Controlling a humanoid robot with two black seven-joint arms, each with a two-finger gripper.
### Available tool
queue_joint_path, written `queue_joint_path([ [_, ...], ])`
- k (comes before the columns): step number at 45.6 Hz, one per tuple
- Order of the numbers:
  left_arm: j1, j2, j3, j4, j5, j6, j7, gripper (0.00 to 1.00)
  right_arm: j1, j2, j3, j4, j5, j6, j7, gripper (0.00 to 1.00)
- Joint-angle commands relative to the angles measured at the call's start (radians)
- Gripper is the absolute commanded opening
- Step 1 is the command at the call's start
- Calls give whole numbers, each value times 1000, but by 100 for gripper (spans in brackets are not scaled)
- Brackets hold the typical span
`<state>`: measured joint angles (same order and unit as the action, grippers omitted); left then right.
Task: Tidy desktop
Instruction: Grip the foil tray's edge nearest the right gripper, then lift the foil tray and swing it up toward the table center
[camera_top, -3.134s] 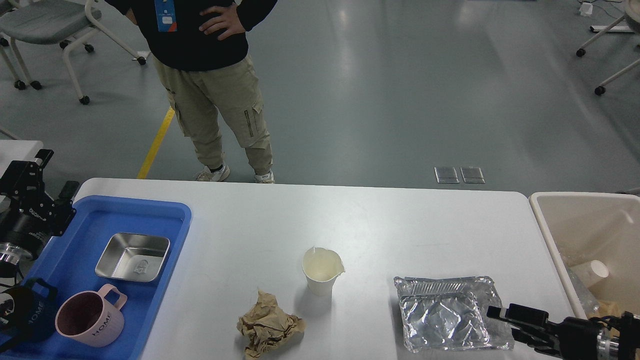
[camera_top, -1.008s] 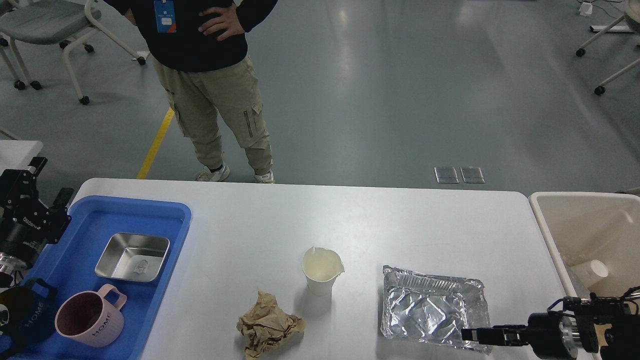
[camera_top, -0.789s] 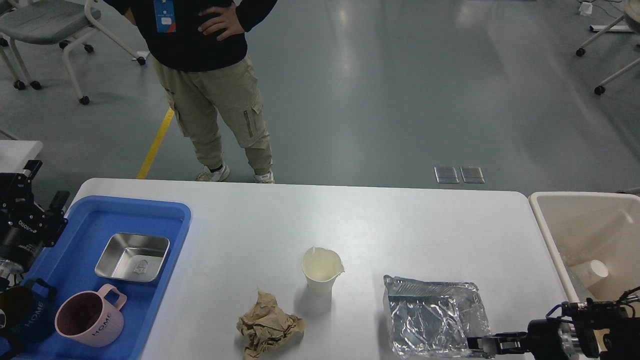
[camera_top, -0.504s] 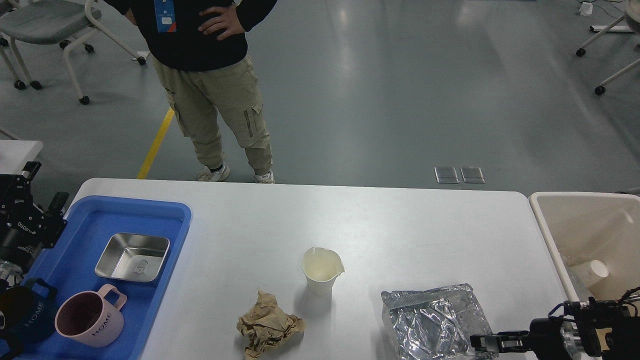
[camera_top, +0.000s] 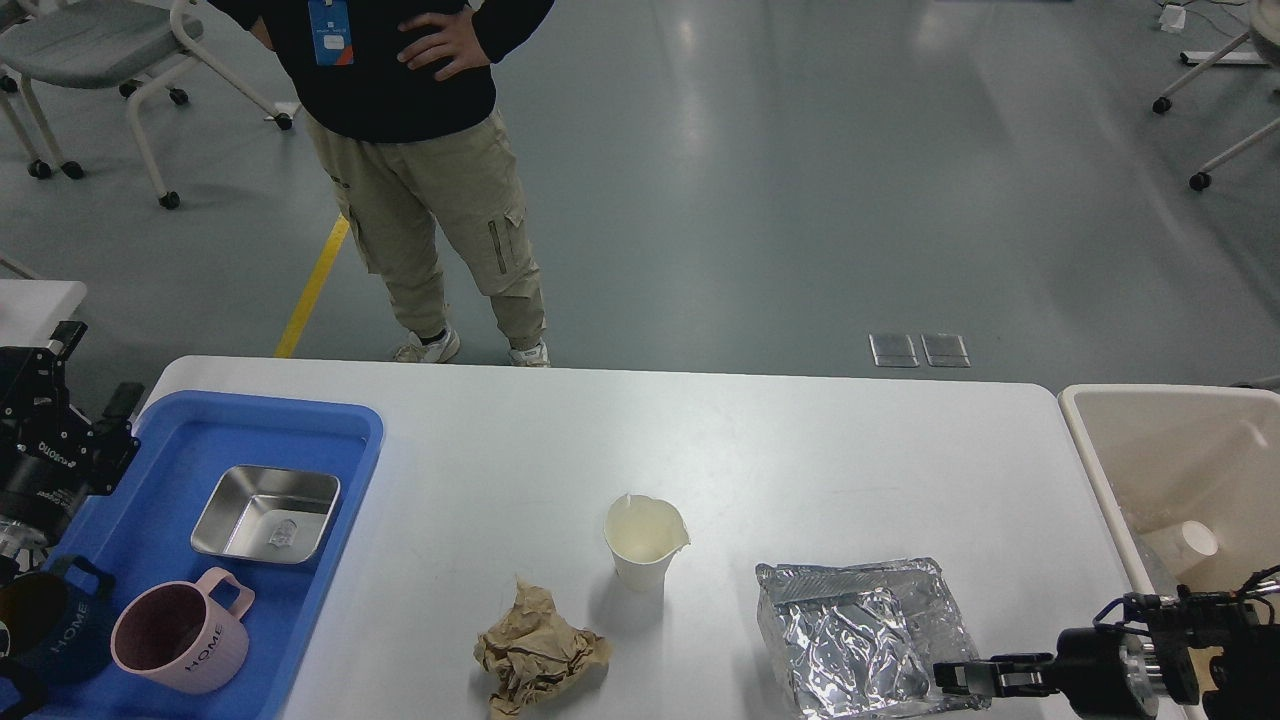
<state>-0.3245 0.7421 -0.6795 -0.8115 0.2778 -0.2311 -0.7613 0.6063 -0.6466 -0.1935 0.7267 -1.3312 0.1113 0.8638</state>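
Observation:
The white desktop (camera_top: 780, 450) carries a crumpled silver foil tray (camera_top: 855, 630) at the front right, a paper cup (camera_top: 645, 540) in the middle and a ball of crumpled brown paper (camera_top: 540, 650) in front of the cup. My right gripper (camera_top: 958, 678) reaches in from the lower right, and its dark fingers are closed on the foil tray's near right corner, which sits slightly tilted. My left gripper (camera_top: 92, 368) hangs beyond the table's left end, open and empty.
A blue tray (camera_top: 330, 440) at the left holds a steel dish (camera_top: 265, 512), a pink mug (camera_top: 180, 630) and a dark blue mug (camera_top: 45, 620). A beige bin (camera_top: 1090, 440) with a white cup (camera_top: 1195, 540) inside stands at the right end. A person (camera_top: 420, 170) stands behind the table.
The right gripper went from the foil tray's right side to its near corner; the tray slid left, turned and tilted with it. The left gripper barely moved.

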Motion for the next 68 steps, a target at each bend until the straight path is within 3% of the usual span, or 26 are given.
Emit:
queue_joint_path([
  [1, 1, -1, 0, 0, 0, -1, 0, 96, 7, -22, 0, 0, 3, 2, 9, 0],
  [22, -1, -6, -2, 2, 0, -1, 0, 96, 220, -133, 2, 7, 70, 137, 11, 0],
  [39, -1, -23, 0, 0, 1, 4, 0, 96, 270, -338, 11, 209, 72, 154, 9, 0],
  [53, -5, -27, 3, 0, 1, 4, 4, 96, 302, -346, 19, 244, 187, 166, -8, 0],
  [62, -7, -21, 2, 2, 3, 6, 4, 96, 349, -280, 9, 224, 222, 215, -48, 0],
  [68, -8, -21, 2, 2, 3, 7, 4, 96, 374, -232, 8, 217, 234, 243, -107, 0],
])
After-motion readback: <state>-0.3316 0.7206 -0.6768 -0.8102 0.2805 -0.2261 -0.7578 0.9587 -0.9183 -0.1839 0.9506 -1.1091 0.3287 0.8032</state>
